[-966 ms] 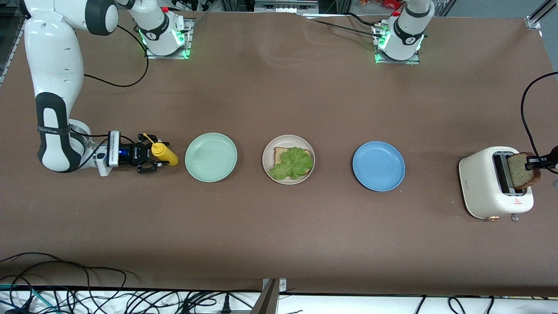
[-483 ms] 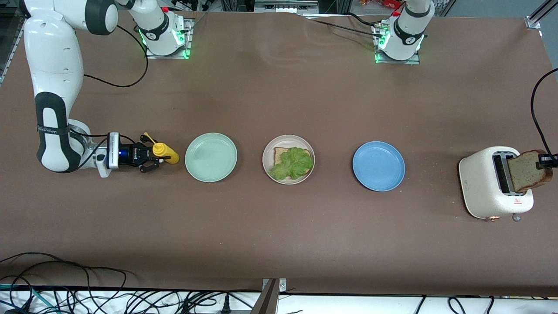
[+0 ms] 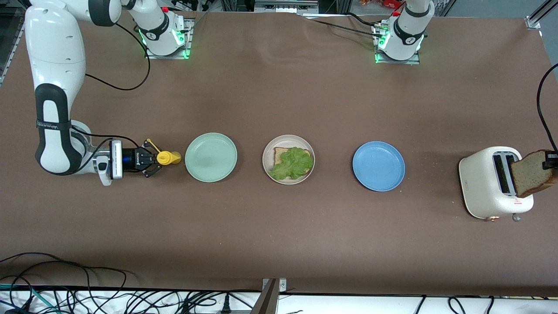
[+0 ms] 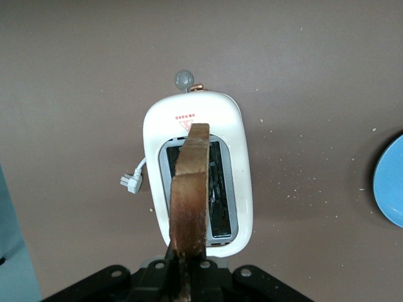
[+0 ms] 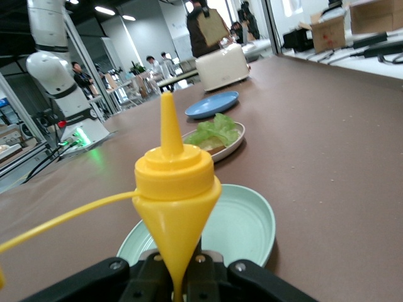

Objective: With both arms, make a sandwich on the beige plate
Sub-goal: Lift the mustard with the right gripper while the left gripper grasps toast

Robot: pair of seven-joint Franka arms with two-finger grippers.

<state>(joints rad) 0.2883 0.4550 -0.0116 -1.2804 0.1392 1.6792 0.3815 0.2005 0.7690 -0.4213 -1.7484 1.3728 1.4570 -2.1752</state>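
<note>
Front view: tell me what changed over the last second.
The right gripper closed on the yellow bottle and held it with the nozzle pointing up. The left gripper, shut on the bread slice, drew it up out of the toaster slot toward the table's end. The three plates, the bread and lettuce on the beige plate, and the toaster stayed put.

Robot lab — floor cables (image 3: pixel 65 292), bolted arm bases (image 3: pixel 165 41)
</note>
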